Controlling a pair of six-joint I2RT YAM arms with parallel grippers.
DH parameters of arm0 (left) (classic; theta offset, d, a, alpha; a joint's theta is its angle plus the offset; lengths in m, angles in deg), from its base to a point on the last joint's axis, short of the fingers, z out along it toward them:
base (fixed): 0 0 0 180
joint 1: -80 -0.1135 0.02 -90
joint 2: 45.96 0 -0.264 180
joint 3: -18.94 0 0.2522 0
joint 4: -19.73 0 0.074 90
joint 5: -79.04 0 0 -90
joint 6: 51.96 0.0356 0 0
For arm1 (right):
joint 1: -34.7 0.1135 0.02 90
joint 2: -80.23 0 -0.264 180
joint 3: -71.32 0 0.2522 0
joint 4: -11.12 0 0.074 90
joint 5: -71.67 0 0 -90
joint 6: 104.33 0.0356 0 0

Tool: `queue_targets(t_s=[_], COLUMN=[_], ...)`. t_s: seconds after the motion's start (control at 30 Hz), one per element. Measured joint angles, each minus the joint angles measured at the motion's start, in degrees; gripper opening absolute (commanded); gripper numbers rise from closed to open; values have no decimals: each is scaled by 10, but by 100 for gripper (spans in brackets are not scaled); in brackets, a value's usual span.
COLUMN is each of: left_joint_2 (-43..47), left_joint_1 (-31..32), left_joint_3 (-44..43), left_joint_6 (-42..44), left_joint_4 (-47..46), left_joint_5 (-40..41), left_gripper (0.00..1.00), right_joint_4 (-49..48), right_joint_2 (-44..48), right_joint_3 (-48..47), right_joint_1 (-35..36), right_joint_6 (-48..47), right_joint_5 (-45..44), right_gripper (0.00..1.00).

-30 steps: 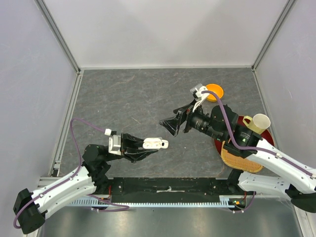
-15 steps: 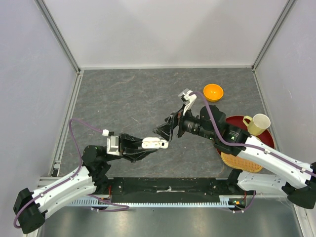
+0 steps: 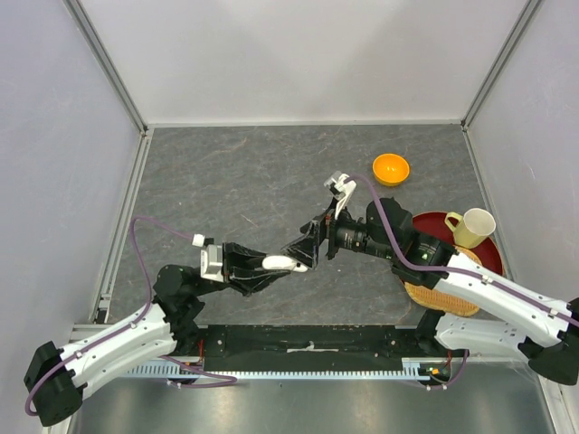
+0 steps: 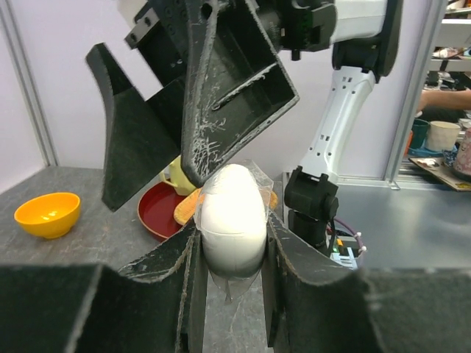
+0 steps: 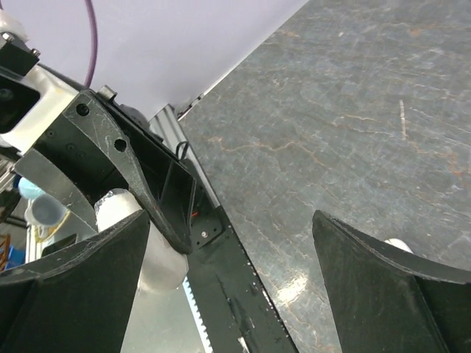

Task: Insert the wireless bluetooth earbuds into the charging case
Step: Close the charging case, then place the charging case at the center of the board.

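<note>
Glossy white plastic, the charging case point(image 3: 288, 263) sits clamped in your left end effector point(image 3: 271, 268), lower centre. It is likely light, hard and slippery, so grip its flat sides. Your right end effector point(image 3: 304, 246) gapes beside it; earbuds unseen.

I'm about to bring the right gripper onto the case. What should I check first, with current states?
1. Left gripper shut on the white case: ok.
2. Right gripper fully open: ok.
3. Right gripper lined up at the case's free end: ok, one finger sits by its tip.
4. Case lid open: not ok, looks closed.
5. Earbuds located: cannot tell, none clearly visible.
</note>
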Motion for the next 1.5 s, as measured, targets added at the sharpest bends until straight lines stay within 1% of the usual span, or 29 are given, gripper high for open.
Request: queue_targets(t_s=[0.1,0.17,0.27,0.4,0.47,0.6,0.8,0.93,1.07,1.27,1.43,1.5], left_joint_2=[0,0,-11,-62,-95,-153,-202,-205,-204,-201,-220,-237], left_joint_1=[0,0,0,-1,-2,-5,-18,-29,-31,-42,-57,-62], left_joint_3=[-1,-10,-58,-144,-168,-172,-167,-156,-128,-70,-61,-56], left_joint_6=[-6,-24,-58,-105,-126,-166,-217,-241,-263,-297,-307,-308], left_joint_4=[21,65,185,341,396,465,492,494,494,482,459,441], left_joint_5=[29,63,127,213,240,263,262,256,250,238,230,222], left_gripper=[2,2,2,2,2,2,2,3,6,9,10,13], right_joint_4=[4,14,47,97,113,131,147,147,148,151,151,151], right_joint_2=[15,30,61,86,95,109,132,146,149,146,139,136], right_joint_3=[11,24,50,71,80,98,110,114,116,121,121,121], right_joint_1=[1,1,3,-3,-5,-5,-6,-6,-6,-6,-6,-6], right_joint_6=[3,14,67,130,154,184,207,213,217,222,222,222], right_joint_5=[-47,-102,-236,-350,-379,-403,-417,-424,-424,-424,-424,-424], right_gripper=[98,98,98,98,98,98,98,98,98,98,98,98])
